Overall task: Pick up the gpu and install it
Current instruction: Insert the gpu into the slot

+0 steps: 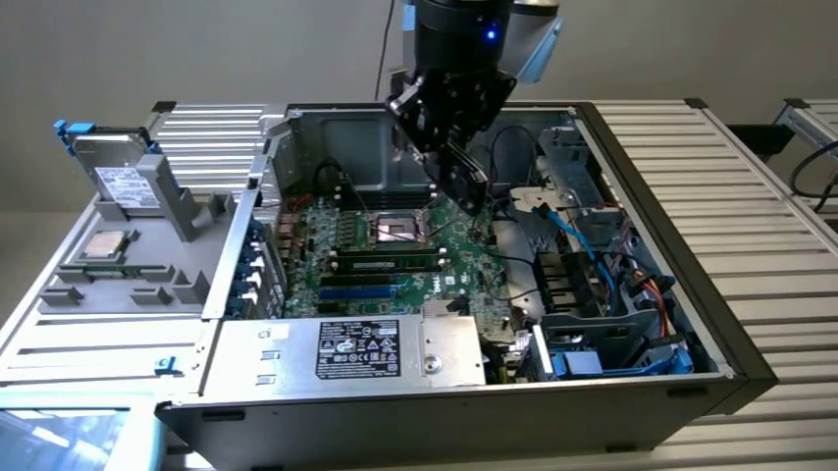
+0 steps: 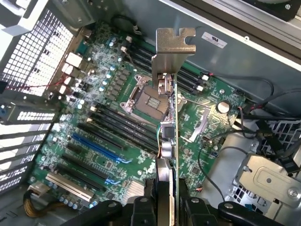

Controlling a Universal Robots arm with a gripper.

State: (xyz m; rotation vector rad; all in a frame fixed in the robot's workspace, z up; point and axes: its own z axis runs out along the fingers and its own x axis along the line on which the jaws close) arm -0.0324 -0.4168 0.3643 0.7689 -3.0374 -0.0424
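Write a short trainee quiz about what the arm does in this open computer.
1. True or false: the gripper is shut on the small flat green expansion card.
2. Where is the card? A) seated in a slot B) in the air over the large green motherboard C) on a tray outside the case
3. Which part of the card is farthest from the gripper?
Key: 1 true; 2 B; 3 its silver metal end bracket.

Arm (image 1: 461, 29): enters from top of exterior view, wrist near vertical, small blue light lit on housing. Gripper (image 1: 443, 137): black, pointing down, leaning slightly toward exterior view's right. Fingers (image 2: 142, 211): partly closed, clamping gpu (image 2: 170, 117) edge-on between them, card extending beyond fingertips.
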